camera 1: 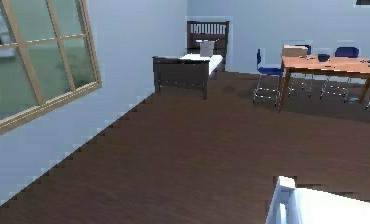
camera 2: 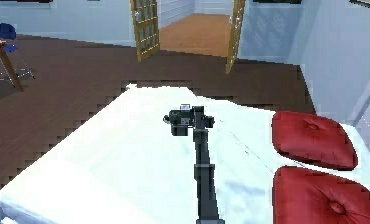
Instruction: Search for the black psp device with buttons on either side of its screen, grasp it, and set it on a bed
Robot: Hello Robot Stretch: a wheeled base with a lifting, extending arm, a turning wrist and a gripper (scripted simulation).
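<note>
My arm reaches out over a large white bed. The gripper is a dark cluster at the arm's far end, above the bed's middle, with a small white marker at its upper middle. The dark shapes there merge, so I cannot tell whether it holds anything. A corner of this white bed appears at the forward view's lower right. A second bed with a dark wooden frame stands against the far wall, with a pale object near its headboard.
Two red pillows lie at the bed's right end. Wooden double doors stand ajar beyond the bed. A wooden table with blue chairs stands far right. A large window spans the left wall. Dark wooden floor lies open between.
</note>
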